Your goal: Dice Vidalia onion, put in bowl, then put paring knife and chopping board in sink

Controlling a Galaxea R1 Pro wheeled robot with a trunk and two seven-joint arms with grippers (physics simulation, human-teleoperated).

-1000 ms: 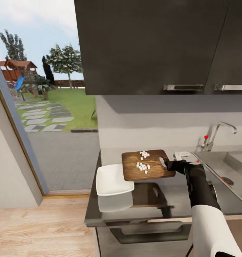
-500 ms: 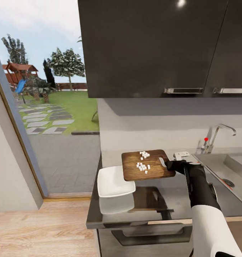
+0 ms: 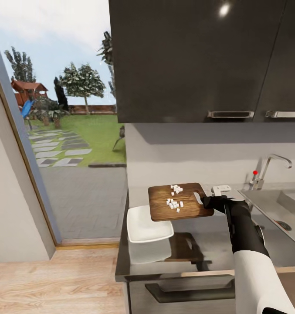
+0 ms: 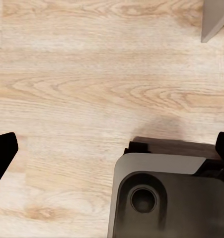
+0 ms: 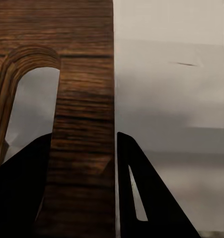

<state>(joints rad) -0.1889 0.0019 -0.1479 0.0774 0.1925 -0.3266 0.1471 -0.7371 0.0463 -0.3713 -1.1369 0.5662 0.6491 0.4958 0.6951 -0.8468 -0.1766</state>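
My right gripper point(image 3: 205, 201) is shut on the chopping board point(image 3: 180, 201) at its handle slot and holds it level above the countertop point(image 3: 217, 244). In the right wrist view the fingers point(image 5: 22, 193) clamp the wooden strip point(image 5: 84, 99) beside the slot. Diced onion point(image 3: 174, 199) lies in two small heaps on the board. The white bowl point(image 3: 147, 224) sits on the countertop, partly under the board's left end. The sink point(image 3: 276, 205) is at the far right. My left gripper point(image 4: 113, 146) is open over the floor. The paring knife is out of view.
Dark wall cabinets point(image 3: 199, 61) hang over the counter. The chrome tap point(image 3: 271, 168) with its red knob point(image 3: 255, 172) stands behind the sink. An open doorway point(image 3: 73, 152) to the garden is left of the counter. Light wooden floor point(image 3: 51, 283) lies below.
The whole view has shifted: counter, bowl and sink slid right in the picture. The held board and arm kept their place in it, so the board now overlaps the bowl more.
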